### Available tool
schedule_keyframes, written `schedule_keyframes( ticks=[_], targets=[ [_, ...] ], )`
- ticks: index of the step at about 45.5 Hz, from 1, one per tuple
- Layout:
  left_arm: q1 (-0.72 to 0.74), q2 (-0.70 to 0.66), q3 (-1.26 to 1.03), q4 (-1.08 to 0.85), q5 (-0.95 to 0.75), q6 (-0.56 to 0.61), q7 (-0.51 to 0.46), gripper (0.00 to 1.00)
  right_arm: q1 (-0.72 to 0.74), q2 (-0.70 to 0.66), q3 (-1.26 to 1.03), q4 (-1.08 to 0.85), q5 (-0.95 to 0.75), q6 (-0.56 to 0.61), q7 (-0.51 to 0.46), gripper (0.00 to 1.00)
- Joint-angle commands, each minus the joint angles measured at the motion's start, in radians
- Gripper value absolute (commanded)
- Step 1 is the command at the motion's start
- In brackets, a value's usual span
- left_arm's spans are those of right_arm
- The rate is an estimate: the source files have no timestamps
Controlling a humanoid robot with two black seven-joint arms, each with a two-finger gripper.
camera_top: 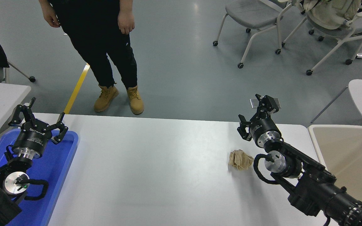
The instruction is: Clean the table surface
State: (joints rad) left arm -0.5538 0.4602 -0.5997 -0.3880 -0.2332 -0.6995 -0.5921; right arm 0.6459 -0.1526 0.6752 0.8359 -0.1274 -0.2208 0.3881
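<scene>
- Right gripper (256, 117): jaws spread, holding nothing, raised over the far edge of the table surface (156, 163).
- Crumpled brown paper ball (240, 159): lies on the table surface, just nearer than the right gripper and beside the right arm's wrist joint; apart from the fingers.
- Beige bin (347, 157): stands at the table's right end, next to the right arm.
- Right arm: enters from the lower right corner and angles up toward the far edge.
- Left gripper (38, 121): jaws spread, parked over the blue tray (58, 169) at the lower left.
- A person (105, 47) stands beyond the far edge.
</scene>
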Motion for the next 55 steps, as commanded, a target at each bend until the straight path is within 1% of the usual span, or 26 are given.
schedule_keyframes(
  ticks=[1,11,20,27,34,39,47,55],
  targets=[
    [0.000,0.000,0.000,0.000,0.000,0.000,0.000,1.00,0.049,-0.038,-0.120,0.026,-0.092,0.003,0.000,1.00],
    [0.000,0.000,0.000,0.000,0.000,0.000,0.000,1.00,0.141,-0.105,-0.383,0.048,-0.176,0.005,-0.002,1.00],
    [-0.001,0.000,0.001,0.000,0.000,0.000,0.000,1.00,0.271,-0.179,-0.701,0.060,-0.172,-0.008,-0.011,1.00],
    [0.000,0.000,0.001,0.000,0.000,0.000,0.000,1.00,0.357,-0.246,-0.812,0.163,-0.170,-0.006,-0.028,1.00],
    [0.000,0.000,0.000,0.000,0.000,0.000,0.000,1.00,0.501,-0.303,-0.960,0.311,-0.159,-0.008,-0.115,1.00],
    [0.000,0.000,0.001,0.000,0.000,0.000,0.000,1.00,0.580,-0.315,-1.072,0.350,-0.155,-0.008,-0.192,1.00],
    [-0.002,0.000,0.001,0.000,0.000,0.000,0.000,1.00,0.614,-0.312,-1.155,0.351,-0.130,-0.006,-0.285,1.00],
    [-0.001,0.000,0.000,0.000,0.000,0.000,0.000,1.00,0.649,-0.309,-1.203,0.390,-0.095,-0.003,-0.419,1.00]
  ],
)
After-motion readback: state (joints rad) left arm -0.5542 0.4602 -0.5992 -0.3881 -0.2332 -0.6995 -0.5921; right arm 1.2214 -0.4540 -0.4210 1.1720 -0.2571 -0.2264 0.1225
